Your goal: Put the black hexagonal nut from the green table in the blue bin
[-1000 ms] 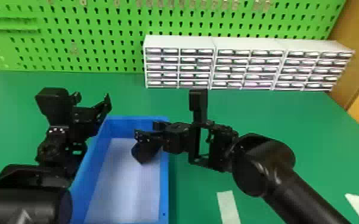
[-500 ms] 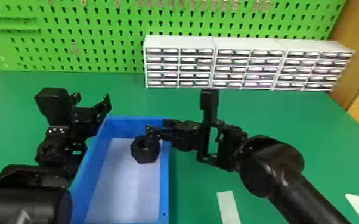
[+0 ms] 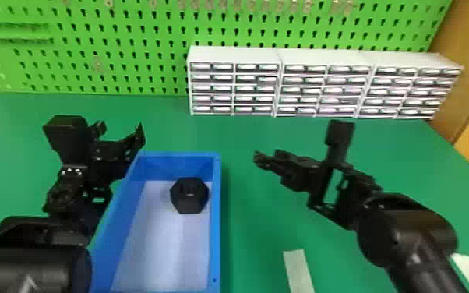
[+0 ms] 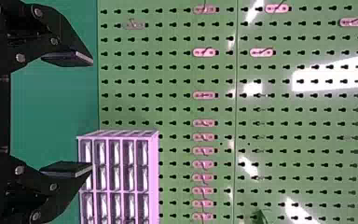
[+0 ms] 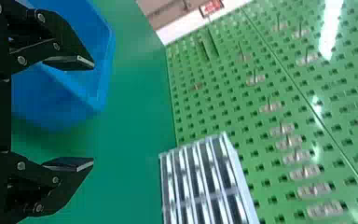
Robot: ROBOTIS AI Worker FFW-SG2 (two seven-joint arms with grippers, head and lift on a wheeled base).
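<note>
Inside the blue bin [image 3: 216, 218], the black hexagonal nut [image 3: 189, 196] lies on the pale floor, near the back right corner. My right gripper [image 3: 259, 157] is over the green table to the right of the bin, apart from the nut. In the right wrist view that gripper [image 5: 93, 115] is open with nothing held, and the blue bin [image 5: 58, 95] shows beyond one finger. My left gripper [image 3: 122, 130] is parked by the bin's back left corner; in the left wrist view the left gripper [image 4: 92, 113] stands open and holds nothing.
White drawer cabinets [image 3: 233, 83] stand along the back of the green table [image 3: 159, 120], before a green pegboard [image 3: 128, 46]. A pale tape strip [image 3: 299, 269] lies on the table at the front, right of the bin.
The right gripper has let go of the nut and drawn off to the right, out of the bin. The nut is now fully visible on the bin floor. The left arm kept still.
</note>
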